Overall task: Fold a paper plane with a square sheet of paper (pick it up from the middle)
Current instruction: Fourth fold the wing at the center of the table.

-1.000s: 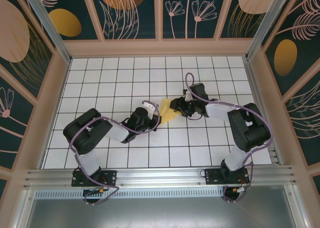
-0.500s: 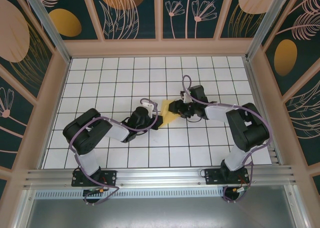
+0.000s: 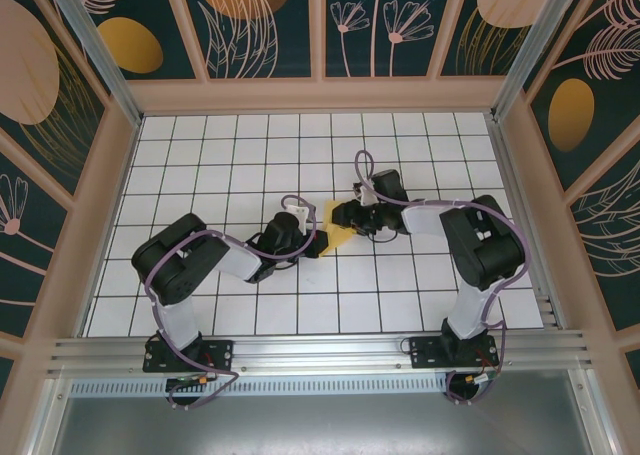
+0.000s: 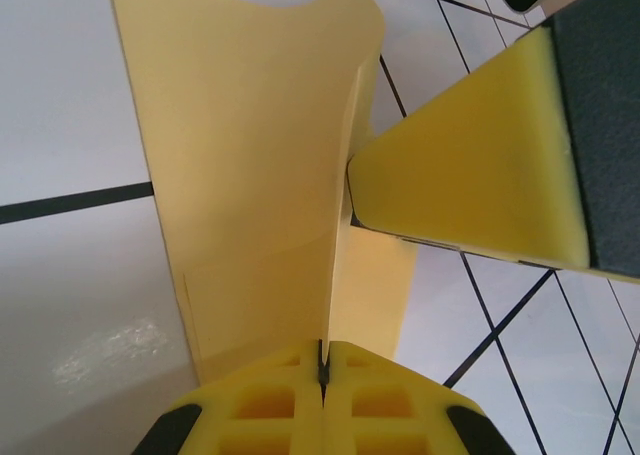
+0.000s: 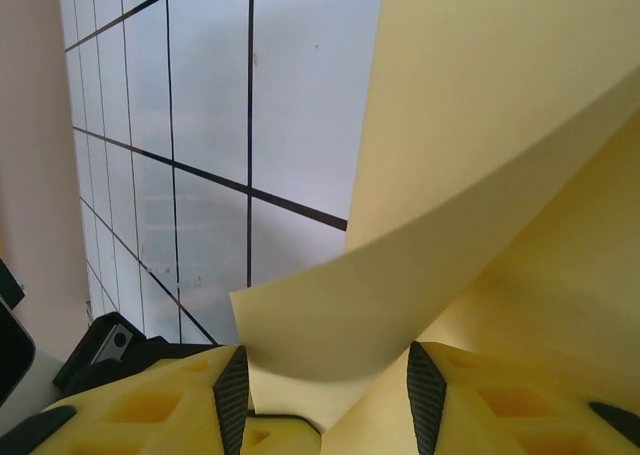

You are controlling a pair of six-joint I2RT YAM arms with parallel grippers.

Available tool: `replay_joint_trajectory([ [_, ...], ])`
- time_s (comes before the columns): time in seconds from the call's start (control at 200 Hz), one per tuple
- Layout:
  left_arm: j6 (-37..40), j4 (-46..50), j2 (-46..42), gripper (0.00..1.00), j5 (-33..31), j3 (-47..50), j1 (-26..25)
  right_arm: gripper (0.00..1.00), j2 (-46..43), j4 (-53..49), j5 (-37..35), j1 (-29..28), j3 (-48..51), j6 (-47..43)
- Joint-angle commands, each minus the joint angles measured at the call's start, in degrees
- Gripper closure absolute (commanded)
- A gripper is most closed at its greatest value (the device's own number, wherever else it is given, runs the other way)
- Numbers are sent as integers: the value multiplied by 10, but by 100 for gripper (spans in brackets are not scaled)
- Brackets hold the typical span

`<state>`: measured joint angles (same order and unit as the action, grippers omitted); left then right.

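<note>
Top external, paper (image 3: 341, 229) seemingly in left gripper (image 3: 319, 243)

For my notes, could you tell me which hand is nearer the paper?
Left: the left hand is clamped on the paper. The right hand is open, the paper curling between its jaws.

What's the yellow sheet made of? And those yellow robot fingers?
Yellow sheet: thin matte paper by the look; it curls and holds a sharp crease. Left fingers: probably soft foam or rubber; dull yellow, with moulded square hollows.
</note>
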<state>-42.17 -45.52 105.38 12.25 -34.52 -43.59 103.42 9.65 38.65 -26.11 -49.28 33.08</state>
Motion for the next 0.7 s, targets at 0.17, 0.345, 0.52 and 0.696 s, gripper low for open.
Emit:
replay_joint_trajectory([
  [0.17,-43,-6,18,94,19,-5,13,53,10,1,-2,-3,-6,-23],
  [0.345,-68,-29,18,95,17,10,19,53,11,-9,-15,-3,-4,-26],
  [0.52,-77,-43,21,95,21,16,21,53,27,-29,-30,-4,-14,-27],
  [0.696,-80,-42,24,95,21,18,22,53,39,-48,-45,-8,-29,-27],
])
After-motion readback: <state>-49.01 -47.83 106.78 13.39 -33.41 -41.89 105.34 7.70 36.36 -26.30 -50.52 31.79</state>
